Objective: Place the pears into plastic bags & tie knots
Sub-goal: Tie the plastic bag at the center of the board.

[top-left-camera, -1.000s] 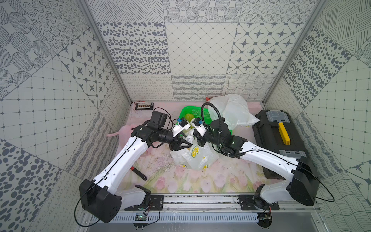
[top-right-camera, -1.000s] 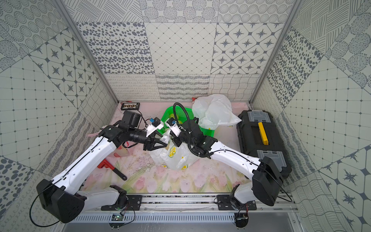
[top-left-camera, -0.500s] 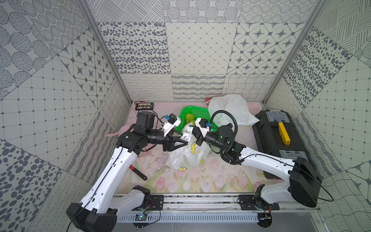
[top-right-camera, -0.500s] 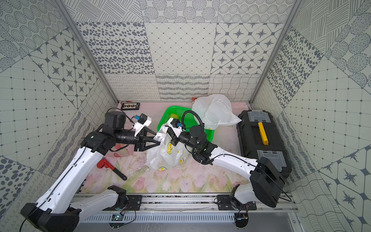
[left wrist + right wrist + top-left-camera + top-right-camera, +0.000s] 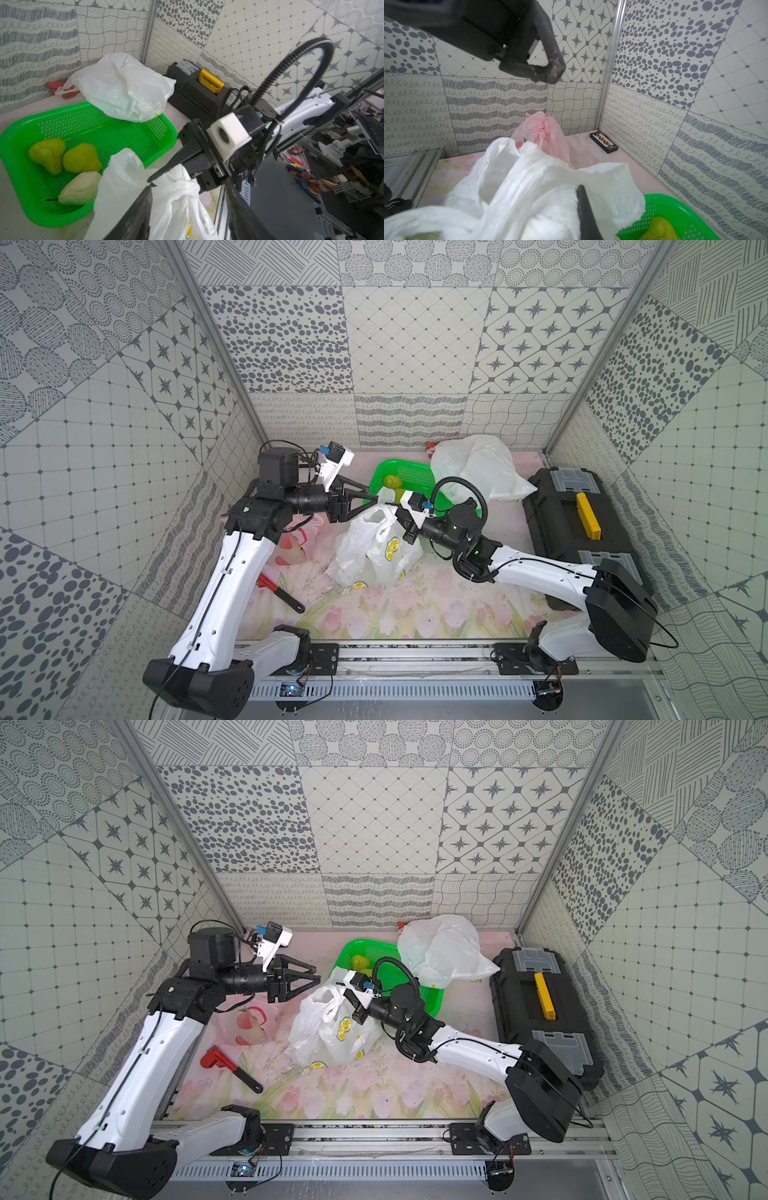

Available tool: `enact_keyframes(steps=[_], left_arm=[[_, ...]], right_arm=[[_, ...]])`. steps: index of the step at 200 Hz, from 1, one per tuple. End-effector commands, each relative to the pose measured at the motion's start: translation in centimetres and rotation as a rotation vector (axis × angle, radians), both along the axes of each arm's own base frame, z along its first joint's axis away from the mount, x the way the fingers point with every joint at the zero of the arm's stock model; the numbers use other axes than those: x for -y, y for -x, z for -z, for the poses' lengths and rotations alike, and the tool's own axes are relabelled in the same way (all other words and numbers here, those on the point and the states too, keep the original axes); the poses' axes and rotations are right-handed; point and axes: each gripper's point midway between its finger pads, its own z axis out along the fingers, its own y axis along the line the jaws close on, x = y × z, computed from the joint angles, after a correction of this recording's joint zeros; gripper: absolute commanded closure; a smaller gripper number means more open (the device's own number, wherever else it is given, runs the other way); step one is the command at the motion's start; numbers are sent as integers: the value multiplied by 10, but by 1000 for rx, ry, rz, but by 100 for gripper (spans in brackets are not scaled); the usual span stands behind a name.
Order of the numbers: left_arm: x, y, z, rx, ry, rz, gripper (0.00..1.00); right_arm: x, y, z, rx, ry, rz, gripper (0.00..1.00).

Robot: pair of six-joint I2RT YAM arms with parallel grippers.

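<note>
White plastic in both top views: has pulled left gripper (image 5: 372, 494) off lemon-print bag (image 5: 374, 547) mid-mat, jaws apart, empty; keeps right gripper (image 5: 398, 517) clamped on its handle. Left wrist: shows three pears (image 5: 81, 158) waiting in green basket (image 5: 158, 128). Right wrist: shows pink bag (image 5: 550, 135) seemingly knotted behind. Probably means knot unfinished.
</note>
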Motion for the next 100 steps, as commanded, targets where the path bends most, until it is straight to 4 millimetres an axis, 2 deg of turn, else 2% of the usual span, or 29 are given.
enact_keyframes(steps=[1,13,28,63,100], left_arm=[[-10,-48,29,-79,-24,-148,44],[-10,-49,42,-111,-27,-145,45],[-7,-38,49,-122,-9,-111,46],[3,-1,55,-147,76,-21,49],[30,31,76,-159,56,55,53]], right_arm=[[0,-5,-16,82,-8,38,100],[1,-9,-17,87,-2,57,100],[3,-13,-19,89,-9,79,100],[8,-21,-25,48,-66,93,100],[-3,-19,-31,-20,-174,22,100]])
